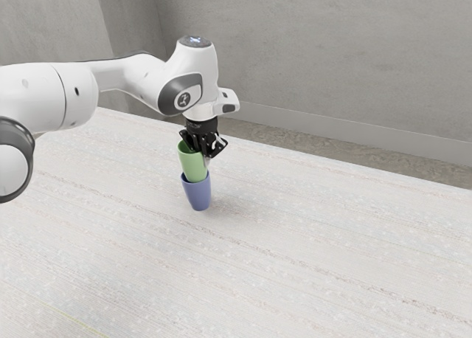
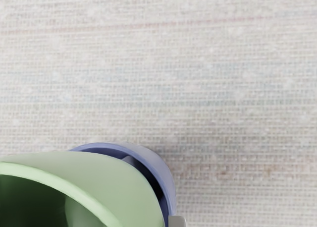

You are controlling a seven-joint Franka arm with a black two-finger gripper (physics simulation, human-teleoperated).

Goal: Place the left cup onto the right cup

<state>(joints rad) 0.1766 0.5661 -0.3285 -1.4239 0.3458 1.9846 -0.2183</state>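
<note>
While our gripper sits at the rim of the green cup, that cup leans, nested inside the blue cup; we grip it.

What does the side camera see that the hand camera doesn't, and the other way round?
Exterior view: the white arm, the claw at the top of the green cup, the grey wall. Wrist view: down into the green cup's hollow inside. Both: the green cup, tilted, sitting in the blue cup on the pale table.
</note>
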